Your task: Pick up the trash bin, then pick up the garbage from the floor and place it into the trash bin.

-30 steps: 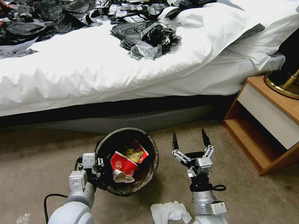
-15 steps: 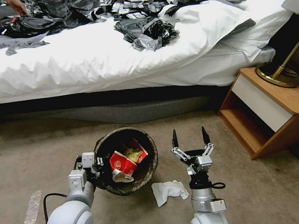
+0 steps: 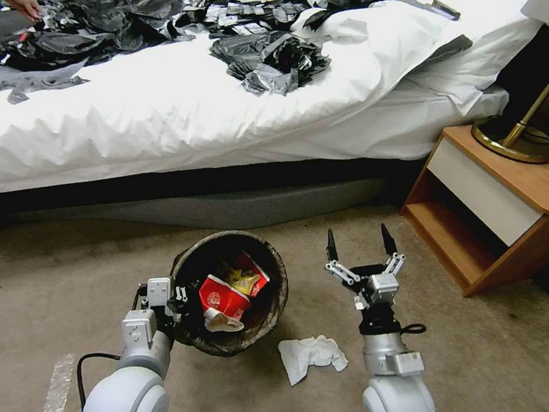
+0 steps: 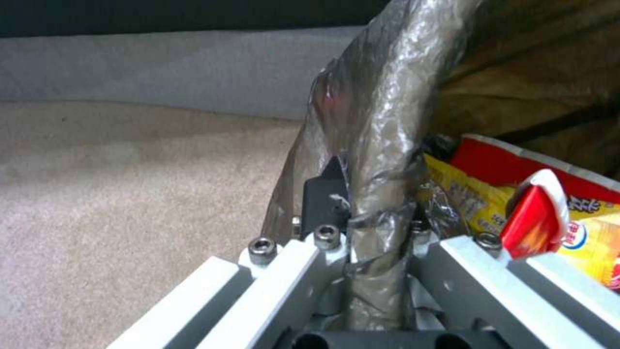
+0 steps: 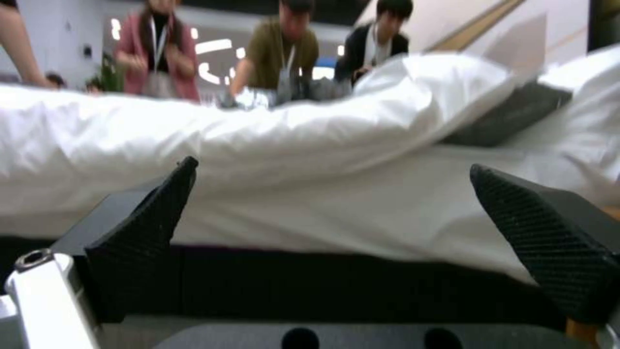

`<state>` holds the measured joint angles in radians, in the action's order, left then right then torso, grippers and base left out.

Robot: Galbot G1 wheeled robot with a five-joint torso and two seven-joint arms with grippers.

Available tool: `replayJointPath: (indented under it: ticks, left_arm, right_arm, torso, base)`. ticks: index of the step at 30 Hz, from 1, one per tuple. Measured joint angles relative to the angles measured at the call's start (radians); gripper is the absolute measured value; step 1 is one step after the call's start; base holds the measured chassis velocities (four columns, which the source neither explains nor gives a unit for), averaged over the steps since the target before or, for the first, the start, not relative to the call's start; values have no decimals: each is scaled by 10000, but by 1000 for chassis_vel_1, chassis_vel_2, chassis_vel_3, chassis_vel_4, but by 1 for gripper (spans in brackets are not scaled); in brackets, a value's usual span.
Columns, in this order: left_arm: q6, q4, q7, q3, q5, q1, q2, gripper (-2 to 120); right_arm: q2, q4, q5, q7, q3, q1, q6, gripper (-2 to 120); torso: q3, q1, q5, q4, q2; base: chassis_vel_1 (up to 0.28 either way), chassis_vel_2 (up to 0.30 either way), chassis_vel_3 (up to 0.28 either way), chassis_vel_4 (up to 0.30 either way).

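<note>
The right claw (image 5: 336, 213) stands wide open, its two black textured fingertips (image 5: 145, 232) far apart with nothing between them. Beyond them lies a bed (image 5: 310, 203) with rumpled white bedding, a dark band running along beneath the mattress. A grey pillow (image 5: 510, 114) is tucked under the white cover toward one end. A silver part of the wrist (image 5: 45, 300) shows at the frame's corner.

I am in a bedroom, hotel-like. Seen: bed (image 3: 185, 120) with white bedding, wooden nightstand (image 3: 507, 209) carrying a brass lamp (image 3: 521, 136), beige carpet (image 3: 18, 311).
</note>
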<state>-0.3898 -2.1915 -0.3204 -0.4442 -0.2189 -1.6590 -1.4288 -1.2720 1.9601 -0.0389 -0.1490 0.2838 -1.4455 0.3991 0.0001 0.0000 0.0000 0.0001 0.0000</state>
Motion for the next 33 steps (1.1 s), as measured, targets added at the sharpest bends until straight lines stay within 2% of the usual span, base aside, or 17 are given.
replayJointPath:
  ticks: [1, 2, 3, 5, 7, 8, 10, 11, 13, 15, 16, 19, 22, 25, 33]
  left_arm:
    - [-5, -23, 0, -9, -10, -4, 4, 0]
    - [-11, -59, 0, -28, -22, -23, 17, 0]
    - [-11, -59, 0, -28, -22, -23, 17, 0]
    - [-13, -74, 0, -53, -31, -59, 42, 0]
    - [-13, -81, -5, -73, -41, -85, 60, 0]
    - [-13, -81, -5, -73, -41, -85, 60, 0]
    - [-13, -90, -11, -73, -54, -81, 65, 0]
    - [-14, -95, -12, -63, -57, -72, 67, 0]
    - [-15, -94, -12, -61, -57, -70, 67, 0]
    - [-21, -95, -15, -28, -59, -55, 69, 0]
    - [-21, -95, -15, -28, -59, -55, 69, 0]
    - [-25, -95, -15, 16, -58, -27, 67, 0]
    - [-29, -104, -15, 24, -58, -19, 62, 0]
    - [-34, -162, -16, 51, -54, -18, 17, 0]
    - [-37, -163, -17, 143, 75, -89, -62, 0]
  right_arm:
    - [98, 6, -97, -40, -55, 27, -250, 100]
    - [298, 86, -328, -182, -185, 40, -915, 100]
    - [298, 86, -328, -182, -185, 40, -915, 100]
    - [625, 245, -736, -444, -398, -5, -1720, 100]
    - [1146, 537, -1390, -942, -662, -79, -2926, 100]
    - [1146, 537, -1390, -942, -662, -79, -2926, 100]
    - [1592, 672, -2045, -1286, -843, -102, -3764, 100]
    - [1986, 801, -2656, -1450, -908, -124, -4525, 100]
    - [2061, 829, -2800, -1482, -923, -130, -4666, 100]
    - [2739, 1034, -4113, -1749, -1031, -187, -5903, 100]
    - [2739, 1034, -4113, -1749, -1031, -187, -5903, 100]
    - [3291, 933, -4933, -1811, -1280, -191, -6816, 100]
    - [3431, 800, -5087, -1708, -1386, -192, -6993, 100]
    - [3664, 372, -5285, -922, -1619, -277, -7150, 100]
    - [3614, -510, -4975, -64, -2152, -144, -7121, 100]
  torso:
    - [0, 0, 0, -1, 0]
    - [0, -1, 1, -1, 0]
    - [0, -1, 1, -1, 0]
    - [0, 0, 2, -1, 0]
    - [0, 0, -1, -1, 0]
    - [0, 0, -1, -1, 0]
    - [0, 0, 2, -2, 0]
    - [0, 0, 1, -2, 0]
    - [0, 0, 1, -1, 0]
    - [0, 0, -1, -1, 0]
    - [0, 0, -1, -1, 0]
    - [0, -1, 0, -1, 0]
    - [0, 0, 1, -2, 0]
    - [-1, 0, 1, -2, 0]
    - [-1, 0, 0, -1, 0]
  base:
    - [0, 0, 0, 0]
    - [0, 0, 0, 0]
    - [0, 0, 0, 0]
    - [0, 0, 0, 0]
    - [0, 0, 0, 0]
    - [0, 0, 0, 0]
    - [0, 0, 0, 0]
    - [0, 0, 0, 0]
    - [0, 0, 0, 0]
    - [0, 0, 0, 0]
    - [0, 0, 0, 0]
    - [0, 0, 0, 0]
    - [0, 0, 0, 0]
    - [0, 0, 0, 0]
    - [0, 0, 0, 0]
